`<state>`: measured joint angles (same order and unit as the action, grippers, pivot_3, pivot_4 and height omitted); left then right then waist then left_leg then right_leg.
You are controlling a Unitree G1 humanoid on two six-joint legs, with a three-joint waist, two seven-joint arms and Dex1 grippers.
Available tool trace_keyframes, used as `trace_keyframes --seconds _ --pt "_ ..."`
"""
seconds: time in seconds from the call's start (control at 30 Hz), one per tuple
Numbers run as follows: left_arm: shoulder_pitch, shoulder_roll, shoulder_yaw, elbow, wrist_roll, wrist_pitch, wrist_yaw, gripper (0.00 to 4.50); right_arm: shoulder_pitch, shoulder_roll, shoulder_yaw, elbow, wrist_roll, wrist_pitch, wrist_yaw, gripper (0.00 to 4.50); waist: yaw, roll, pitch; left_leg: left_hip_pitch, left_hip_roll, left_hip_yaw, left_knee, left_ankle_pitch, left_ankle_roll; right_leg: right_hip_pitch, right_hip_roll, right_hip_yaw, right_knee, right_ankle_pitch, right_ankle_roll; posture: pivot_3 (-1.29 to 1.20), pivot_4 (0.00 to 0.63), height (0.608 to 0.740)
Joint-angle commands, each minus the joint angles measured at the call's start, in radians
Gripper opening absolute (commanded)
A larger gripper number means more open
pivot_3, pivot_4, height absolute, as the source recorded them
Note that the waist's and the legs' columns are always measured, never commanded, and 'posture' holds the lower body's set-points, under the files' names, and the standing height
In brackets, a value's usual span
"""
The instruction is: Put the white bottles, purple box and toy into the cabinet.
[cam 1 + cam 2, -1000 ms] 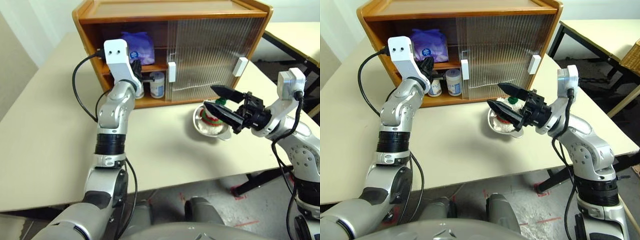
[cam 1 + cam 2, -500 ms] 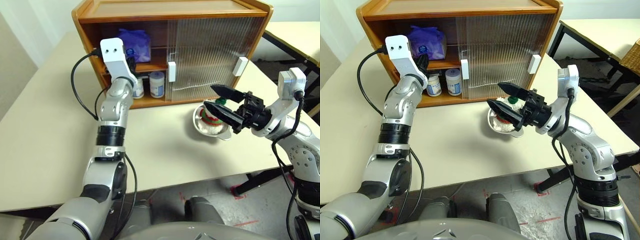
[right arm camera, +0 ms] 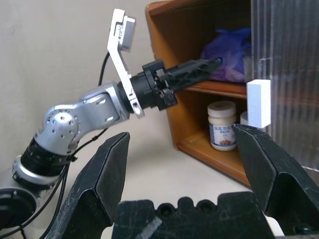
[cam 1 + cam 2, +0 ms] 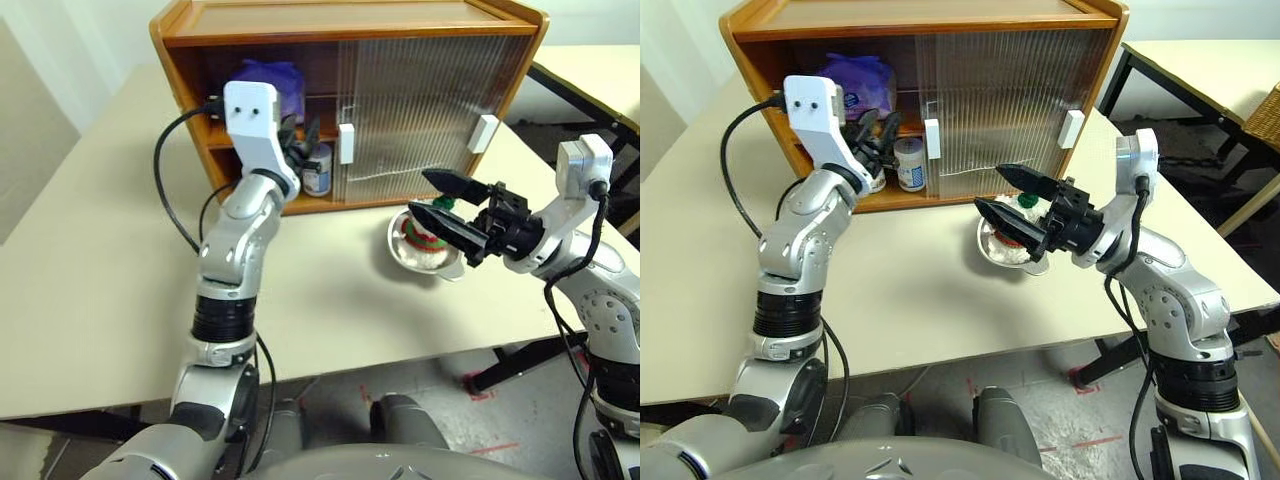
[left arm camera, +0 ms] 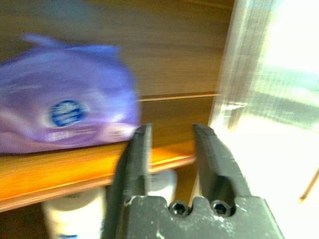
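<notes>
a pale beige table carries the cabinet, its left side open; a second table stands off to the right, above grey floor. the left gripper hovers at the open side, fingers parted, grasping nothing. the right gripper hangs spread wide and empty just over the toy, which sits in a metal bowl on the table before the closed door. the purple box lies on the middle shelf; the left wrist view gives its blue oval mark. two white bottles stand on the bottom shelf, clearest from the right wrist.
</notes>
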<state>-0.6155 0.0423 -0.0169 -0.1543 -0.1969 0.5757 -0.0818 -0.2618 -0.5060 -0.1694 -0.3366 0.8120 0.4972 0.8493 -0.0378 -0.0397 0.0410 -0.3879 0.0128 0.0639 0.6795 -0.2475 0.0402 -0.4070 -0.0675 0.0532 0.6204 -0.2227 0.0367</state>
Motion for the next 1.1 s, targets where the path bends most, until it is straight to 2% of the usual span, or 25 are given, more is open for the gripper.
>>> trace_keyframes --seconds 0.03,0.13,0.17,0.23,0.27,0.57,0.6,0.77,1.1 --pt "0.020 -0.027 -0.060 -0.003 -0.001 -0.002 -0.034 3.29 -0.015 -0.012 0.000 0.014 0.008 0.010 0.012 4.50 0.000 0.000 0.000 0.000 0.000 0.000 0.000 0.000 0.000 0.000 0.000 0.000 0.000 0.000 0.000 -0.05 0.000 0.740" --pt "0.022 -0.051 -0.098 0.033 0.012 -0.037 -0.055 4.49 -0.019 -0.017 -0.003 0.014 0.010 0.018 0.013 4.50 0.000 0.000 0.000 0.000 -0.001 0.000 0.000 0.000 0.000 0.000 0.000 0.001 0.000 0.000 0.000 -0.06 0.000 0.740" --pt "0.020 -0.061 -0.107 0.055 0.017 -0.051 -0.057 4.49 -0.016 -0.018 -0.003 0.010 0.011 0.020 0.011 4.50 0.000 0.000 0.000 0.000 -0.001 0.000 0.000 0.000 0.000 0.000 0.001 0.001 0.000 0.000 0.000 -0.06 0.000 0.740" --pt "0.017 -0.075 -0.122 0.083 0.022 -0.073 -0.065 4.14 -0.006 -0.019 -0.005 -0.004 0.017 0.028 0.002 4.50 -0.002 0.000 0.000 0.000 -0.001 0.000 0.000 0.000 0.000 0.000 0.001 0.001 0.000 0.000 0.000 -0.07 0.000 0.740" --pt "0.016 -0.082 -0.128 0.093 0.024 -0.082 -0.068 3.82 -0.002 -0.019 -0.006 -0.009 0.019 0.030 0.000 4.50 -0.002 0.000 0.000 0.000 -0.001 0.000 0.000 0.000 0.000 0.000 0.001 0.001 0.000 -0.001 0.000 -0.07 0.000 0.740" --pt "-0.021 -0.206 -0.187 0.327 0.092 -0.249 -0.033 0.17 0.042 -0.031 -0.027 -0.069 0.048 0.060 -0.046 4.50 -0.008 0.000 0.000 -0.001 -0.001 0.001 0.000 0.000 0.000 -0.001 0.002 0.002 -0.002 -0.001 0.000 -0.14 0.000 0.740" --pt "-0.029 -0.223 -0.187 0.362 0.107 -0.279 -0.013 0.03 0.046 -0.032 -0.028 -0.077 0.051 0.062 -0.052 4.50 -0.011 0.000 0.000 0.000 -0.001 0.001 0.000 0.000 0.000 0.000 0.002 0.002 -0.002 -0.001 0.000 -0.14 0.000 0.740" --pt "-0.077 -0.303 -0.174 0.528 0.138 -0.418 0.115 0.03 0.060 -0.036 -0.028 -0.101 0.063 0.073 -0.076 4.50 -0.037 0.000 0.000 0.000 -0.001 0.001 0.000 0.000 0.000 0.000 0.002 0.003 -0.002 -0.001 0.001 -0.17 0.000 0.740" --pt "-0.174 -0.315 -0.171 0.719 0.121 -0.561 0.162 0.03 0.057 -0.047 -0.031 -0.107 0.073 0.073 -0.096 4.50 -0.063 0.000 0.000 -0.001 -0.001 0.001 0.000 0.000 0.000 0.000 0.002 0.002 -0.002 -0.001 0.002 -0.19 0.000 0.740"
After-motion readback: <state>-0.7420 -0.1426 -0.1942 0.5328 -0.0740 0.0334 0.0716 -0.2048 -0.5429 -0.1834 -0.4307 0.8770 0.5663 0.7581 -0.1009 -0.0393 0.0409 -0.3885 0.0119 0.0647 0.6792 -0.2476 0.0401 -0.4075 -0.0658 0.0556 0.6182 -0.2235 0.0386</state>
